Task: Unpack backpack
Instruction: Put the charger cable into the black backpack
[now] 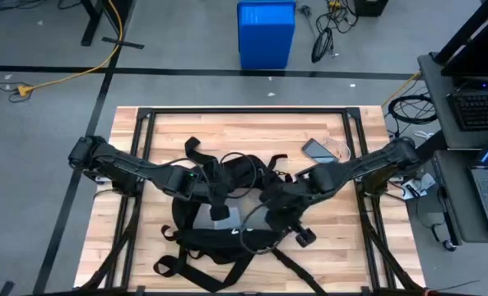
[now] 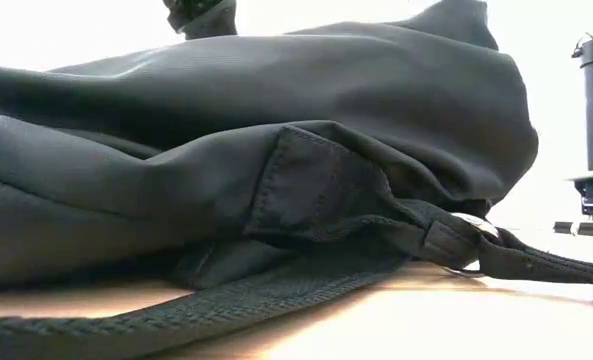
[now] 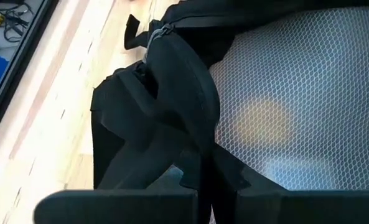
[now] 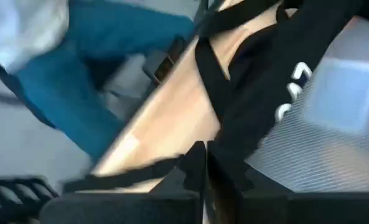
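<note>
1. Near, at lower centre of the high view: backpack point(image 1: 227, 226) lying flat on the table point(image 1: 342, 263), straps trailing toward the lower edge.
2. Left gripper point(image 1: 204, 182) and right gripper point(image 1: 283, 196) both closed on backpack fabric.
3. Better to lift both edges evenly, slowly, to widen the opening.
4. Long axis probably lower-to-upper, opening toward the upper side.
5. Farther, upper right: a flat dark object point(image 1: 319, 150).

Two dark, jointed arms with chunky black segments, each wrist showing flat dark fingers point(image 3: 116, 208).
</note>
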Controlling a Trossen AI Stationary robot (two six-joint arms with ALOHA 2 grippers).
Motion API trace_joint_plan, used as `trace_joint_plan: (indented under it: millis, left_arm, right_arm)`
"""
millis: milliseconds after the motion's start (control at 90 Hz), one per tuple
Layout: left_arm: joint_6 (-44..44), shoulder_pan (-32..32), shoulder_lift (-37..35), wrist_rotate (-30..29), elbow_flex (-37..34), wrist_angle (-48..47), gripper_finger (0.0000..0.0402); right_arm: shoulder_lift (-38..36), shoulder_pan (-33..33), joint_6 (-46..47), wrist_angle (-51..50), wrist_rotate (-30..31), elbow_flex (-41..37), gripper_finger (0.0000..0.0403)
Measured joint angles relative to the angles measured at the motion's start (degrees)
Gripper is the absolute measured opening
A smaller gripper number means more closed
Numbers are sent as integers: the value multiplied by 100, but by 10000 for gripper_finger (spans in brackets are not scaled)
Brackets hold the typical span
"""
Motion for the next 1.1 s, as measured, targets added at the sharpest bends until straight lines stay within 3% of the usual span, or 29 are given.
trace_joint_plan:
  millis: [144,400,578,656,789,1000,1100]
  left_arm:
    - [1,2,0,-2,0,46,0]
    - [-22,4,0,-2,0,73,0]
    - [-51,4,0,-4,0,71,0]
    - [-51,2,0,-4,0,72,0]
    - [-51,2,0,-4,0,71,0]
    - [-55,-4,2,-3,0,82,0]
    - [-58,-9,2,17,0,91,0]
  right_arm:
    - [36,-22,910,122,51,0,19]
    - [929,-201,1014,385,329,-4,139]
    - [1778,-218,822,346,-504,-13,186]
    - [2070,-175,743,354,-563,-11,190]
    - [2363,-206,859,246,-523,-11,163]
    - [2038,-273,879,98,-232,-11,26]
    - [1693,-307,935,74,303,-11,11]
